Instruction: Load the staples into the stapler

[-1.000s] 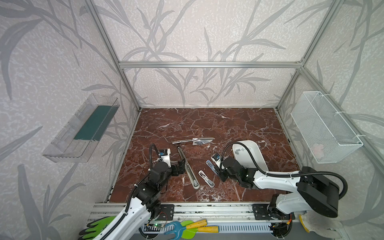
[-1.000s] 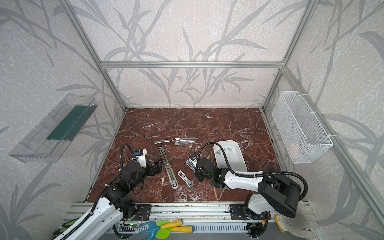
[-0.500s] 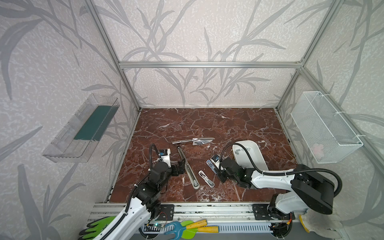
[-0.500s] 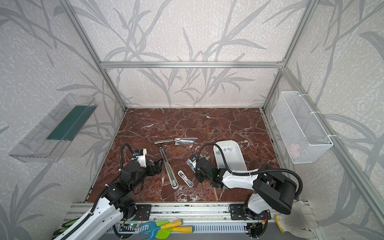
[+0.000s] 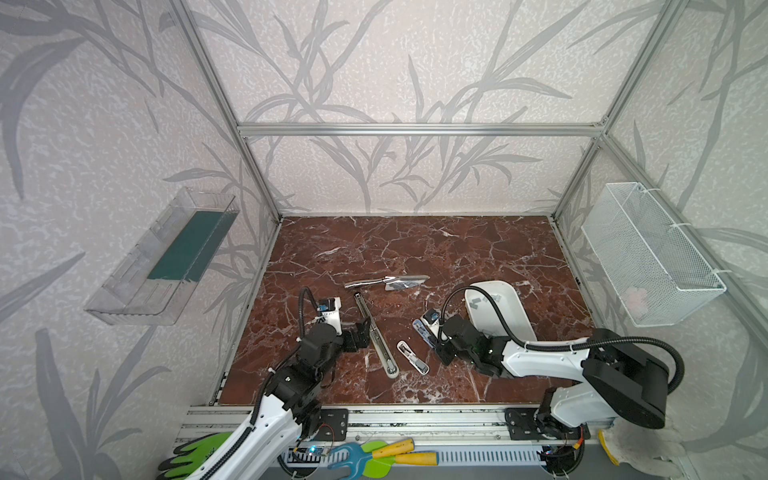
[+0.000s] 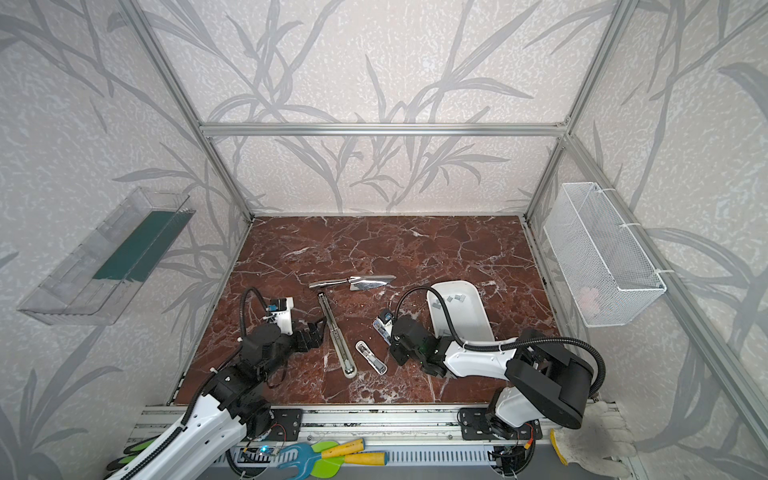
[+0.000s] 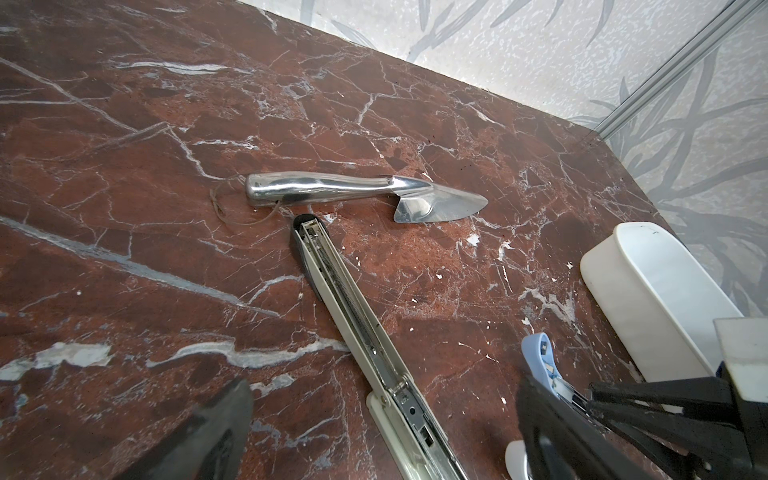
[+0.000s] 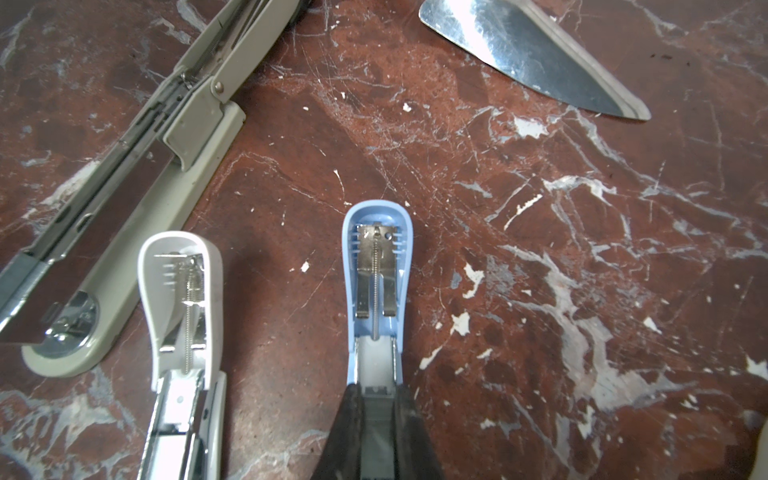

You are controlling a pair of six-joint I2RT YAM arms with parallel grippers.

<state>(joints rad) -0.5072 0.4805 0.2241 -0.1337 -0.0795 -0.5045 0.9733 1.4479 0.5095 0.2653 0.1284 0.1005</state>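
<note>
A small blue stapler (image 8: 376, 266) lies opened flat on the marble floor, and my right gripper (image 8: 376, 399) is shut on the sides of its magazine. Both top views show the blue stapler (image 5: 423, 330) in front of that gripper (image 5: 435, 340). A small white stapler (image 8: 183, 299) lies opened beside it. The long beige stapler (image 7: 357, 328) lies opened too, and my left gripper (image 7: 382, 432) is open, held above the table just left of it without touching it. In both top views the left gripper (image 6: 313, 330) sits by the long stapler (image 6: 337, 336). The grey staples (image 6: 455, 297) lie in a white tray (image 6: 473, 318).
A shiny metal trowel (image 5: 386, 282) lies just behind the long stapler's far end. The white tray (image 5: 509, 303) stands behind my right arm, whose cable arcs over it. A wire basket (image 5: 648, 257) hangs on the right wall, a clear shelf (image 5: 162, 257) on the left.
The rear links of my right arm have shifted slightly to the left. Both grippers and the staplers stay where they were.
</note>
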